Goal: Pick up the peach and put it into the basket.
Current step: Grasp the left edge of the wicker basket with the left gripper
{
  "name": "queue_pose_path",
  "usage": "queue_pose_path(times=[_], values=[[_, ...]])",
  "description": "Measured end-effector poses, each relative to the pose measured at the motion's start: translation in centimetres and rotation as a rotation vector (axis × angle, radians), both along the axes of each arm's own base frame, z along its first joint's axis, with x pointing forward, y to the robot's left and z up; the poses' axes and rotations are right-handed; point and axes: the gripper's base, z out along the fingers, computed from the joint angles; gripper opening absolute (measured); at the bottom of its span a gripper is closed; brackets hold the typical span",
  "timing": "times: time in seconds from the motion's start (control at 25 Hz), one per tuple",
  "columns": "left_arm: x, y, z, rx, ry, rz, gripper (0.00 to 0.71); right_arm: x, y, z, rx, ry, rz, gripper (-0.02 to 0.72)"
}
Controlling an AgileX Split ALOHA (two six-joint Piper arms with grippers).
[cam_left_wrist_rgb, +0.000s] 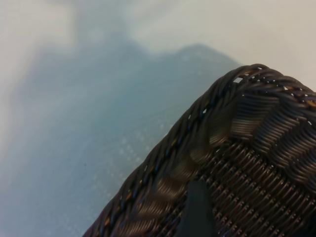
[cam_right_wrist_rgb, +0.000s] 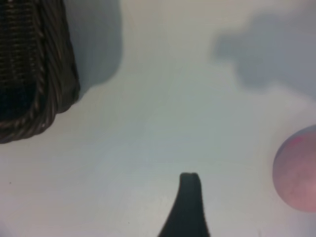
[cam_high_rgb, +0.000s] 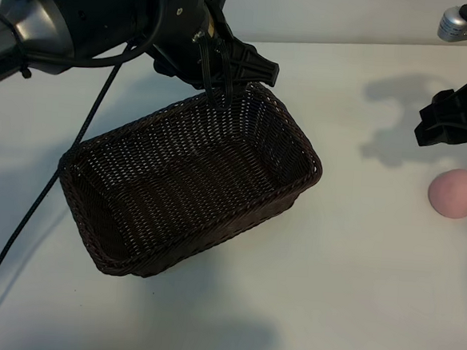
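Nearest the exterior camera, bare white matte table (cam_high_rgb: pixel 328 310) fills the foreground, crossed at the left by a thin black cable (cam_high_rgb: pixel 22 224) trailing from the left arm. Behind it sits the basket (cam_high_rgb: pixel 189 180), a rectangular container of dark brown woven wicker with rounded corners, a braided rim and sloping sides. Its long axis runs diagonally, from the near left toward the far right of the exterior view. Its interior shows only the woven floor and walls; the peach is not in it.

The peach (cam_high_rgb: pixel 454 193) rests on the table well to the right of the basket, close to the right edge of the exterior view. It is a small, round, matte pink ball, much smaller than the basket, and its tiny green leaf mark faces the right edge of that view. The right wrist view shows part of its pink curve (cam_right_wrist_rgb: pixel 296 170) at the frame's border, with a corner of the basket (cam_right_wrist_rgb: pixel 44 94) well apart from it.

The left gripper (cam_high_rgb: pixel 228 74) hangs over the far rim of the basket, jaws closed, gripping nothing; in the left wrist view one dark fingertip (cam_left_wrist_rgb: pixel 197 212) shows against the wicker (cam_left_wrist_rgb: pixel 256 128) just inside a rounded corner. Whether it touches the weave cannot be told.

The right gripper (cam_high_rgb: pixel 455 120) hovers above the table just behind the peach, apart from it, jaws closed and empty. One dark fingertip (cam_right_wrist_rgb: pixel 189 197) shows over bare table in the right wrist view.
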Motion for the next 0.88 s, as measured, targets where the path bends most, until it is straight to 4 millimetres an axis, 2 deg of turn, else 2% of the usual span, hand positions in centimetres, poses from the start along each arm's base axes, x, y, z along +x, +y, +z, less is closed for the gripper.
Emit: queue_pose_path(times=[0.36,0.6,0.88], values=[[-0.9,1.8,-0.2,0.071,0.092,0.128,0.584,0.0,0.0,0.0,0.0,0.0,0.0,0.595],[-4.3,4.5,-0.7,0.053,0.125,0.231,0.584,0.0,0.0,0.0,0.0,0.002,0.001,0.595],[-9.3,8.9,-2.1,0.048,0.144,0.399,0.584,0.0,0.0,0.0,0.001,0.002,0.0,0.595]])
